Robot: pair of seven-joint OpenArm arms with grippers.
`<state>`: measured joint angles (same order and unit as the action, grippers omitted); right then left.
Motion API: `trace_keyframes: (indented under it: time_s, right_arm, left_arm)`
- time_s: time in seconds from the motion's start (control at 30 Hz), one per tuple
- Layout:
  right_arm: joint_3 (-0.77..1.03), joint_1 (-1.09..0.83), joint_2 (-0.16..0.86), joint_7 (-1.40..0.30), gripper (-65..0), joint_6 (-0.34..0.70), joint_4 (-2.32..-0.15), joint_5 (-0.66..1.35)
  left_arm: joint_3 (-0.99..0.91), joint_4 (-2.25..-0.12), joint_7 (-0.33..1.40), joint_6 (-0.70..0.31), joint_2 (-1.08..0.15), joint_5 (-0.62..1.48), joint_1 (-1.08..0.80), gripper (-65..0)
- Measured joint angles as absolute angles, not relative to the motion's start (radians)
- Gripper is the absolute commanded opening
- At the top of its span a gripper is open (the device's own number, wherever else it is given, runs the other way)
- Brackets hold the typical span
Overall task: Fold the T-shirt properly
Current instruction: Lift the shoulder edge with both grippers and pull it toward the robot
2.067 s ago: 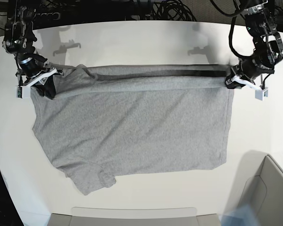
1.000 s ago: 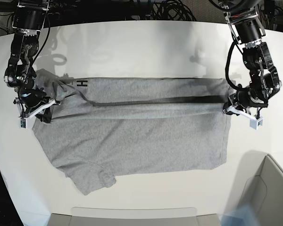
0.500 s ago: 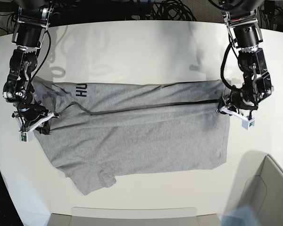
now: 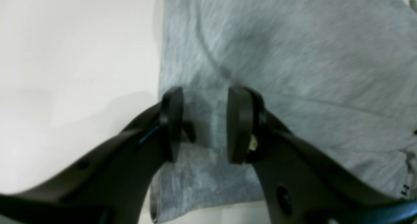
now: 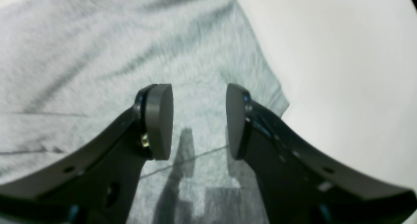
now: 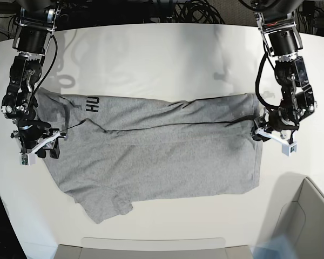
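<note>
The heather-grey T-shirt (image 6: 151,162) lies flat on the white table (image 6: 151,54), its far edge folded toward the front. Black lettering (image 6: 92,103) shows on the turned-over flap at the left. My left gripper (image 6: 270,134) hovers at the shirt's right edge; in the left wrist view it (image 4: 203,100) stands open, with grey cloth (image 4: 293,54) lying under the gap. My right gripper (image 6: 40,147) sits at the shirt's left edge. Seen in the right wrist view, it (image 5: 198,97) is open too, above the fabric (image 5: 97,54), with nothing pinched.
A grey bin (image 6: 308,216) stands at the front right corner. A pale tray edge (image 6: 151,247) runs along the front. Black cables (image 6: 194,11) lie behind the table's far edge. Bare white table surrounds the shirt.
Both grippers carried the shirt's far edge toward the front, laying it over the body. Both jaws then opened and let go of the cloth.
</note>
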<state>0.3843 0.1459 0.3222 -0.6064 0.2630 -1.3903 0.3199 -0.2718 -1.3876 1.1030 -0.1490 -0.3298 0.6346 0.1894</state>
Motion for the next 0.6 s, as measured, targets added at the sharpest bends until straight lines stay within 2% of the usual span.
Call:
trace_keyframes:
  time_s: [0.2,0.5,0.6]
  right_arm:
    - [0.396,0.037,0.324,-0.604,-38.1,0.263,-1.572,0.43]
    - [0.75,-0.269,0.247,-0.61,-38.1,0.252,-1.616,0.761]
    - [0.781,-0.317,0.241,-0.609,-38.1,0.343,-1.573,0.812]
  left_arm:
    - [-0.277,-1.562,1.107,-0.148,-0.332,0.647,0.149,-42.1]
    - [-0.277,-1.652,1.148,-0.15,-0.329,0.643,-0.003,-42.1]
    - [-0.277,-1.653,1.142,-0.15,-0.33,0.638,-0.01,-42.1]
